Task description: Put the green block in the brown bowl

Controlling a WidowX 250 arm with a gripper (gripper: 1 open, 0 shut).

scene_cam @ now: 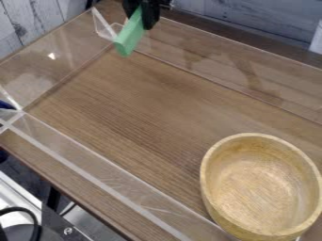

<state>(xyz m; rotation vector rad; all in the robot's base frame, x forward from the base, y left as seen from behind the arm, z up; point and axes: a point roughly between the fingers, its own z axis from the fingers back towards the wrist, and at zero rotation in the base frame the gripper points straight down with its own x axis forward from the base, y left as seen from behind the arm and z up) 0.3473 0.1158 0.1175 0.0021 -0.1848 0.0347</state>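
1. The green block is held in the closed gripper, above the table and well apart from the brown bowl.
2. Wood-grained tabletop is seen beside the bowl.
3. Grey boards are seen beyond, far from the bowl.

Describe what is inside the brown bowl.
Nothing shows inside the brown bowl: its hollow is bare, though the near wall's inner face is partly hidden by the rim. The green block is outside it.
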